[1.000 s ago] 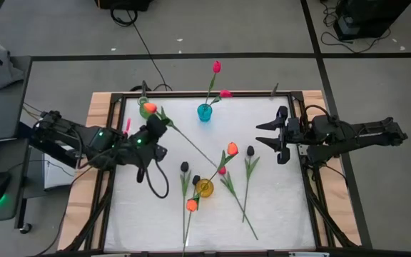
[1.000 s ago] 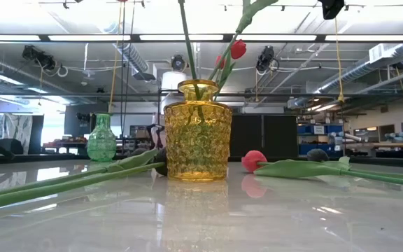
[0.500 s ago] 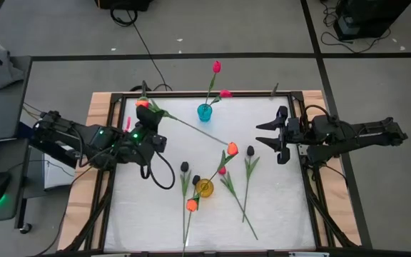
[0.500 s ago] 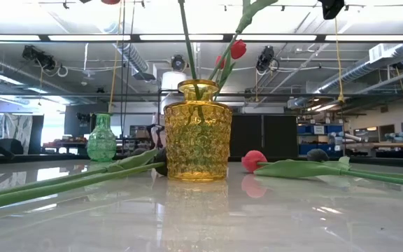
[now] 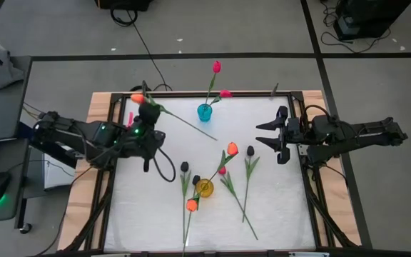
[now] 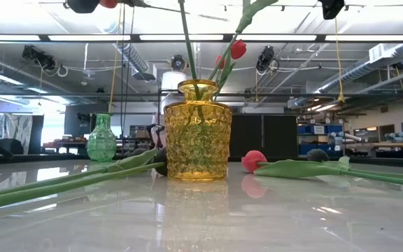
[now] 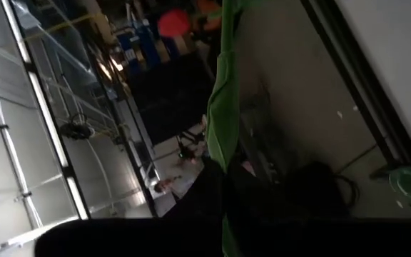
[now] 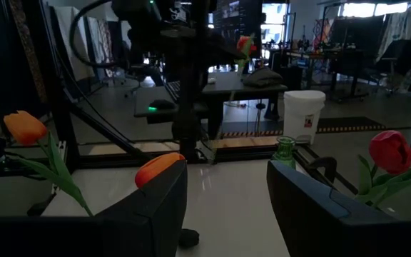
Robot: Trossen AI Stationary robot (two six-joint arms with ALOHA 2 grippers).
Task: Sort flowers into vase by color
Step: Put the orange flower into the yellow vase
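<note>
My left gripper (image 5: 147,114) hangs above the table's far left part, shut on an orange tulip (image 5: 138,98) whose thin stem (image 5: 191,127) runs out toward the table's middle. The low view shows it at the top (image 6: 82,5). My right gripper (image 5: 264,134) waits open and level at the right side, with nothing between its fingers (image 8: 155,196). A yellow vase (image 5: 205,188) at the middle holds an orange tulip (image 5: 232,148). A teal vase (image 5: 204,112) at the far middle holds pink tulips (image 5: 216,66). Black tulips (image 5: 184,166), another orange one (image 5: 191,205) and a pink one (image 5: 222,171) lie on the table. My left gripper pinches the tulip's stem between its two fingers, at the leaf (image 7: 223,128) a short way below the bud (image 7: 209,7). The fingers come nearly level from the table's left and lie across the stem. The flower is lifted clear, its long stem slanting toward the table's middle.
The white tabletop (image 5: 148,207) sits in a dark frame on a wooden base (image 5: 91,150). Loose tulips crowd around the yellow vase; another black one (image 5: 250,150) lies near my right gripper. The near left of the top is bare. Cables trail from the left arm.
My left gripper has moved toward the table's far left and turned, carrying the orange tulip. The bud has gone toward the far left corner, and the stem's free end has swung from beside the yellow vase's flowers toward the far edge, clear of them.
</note>
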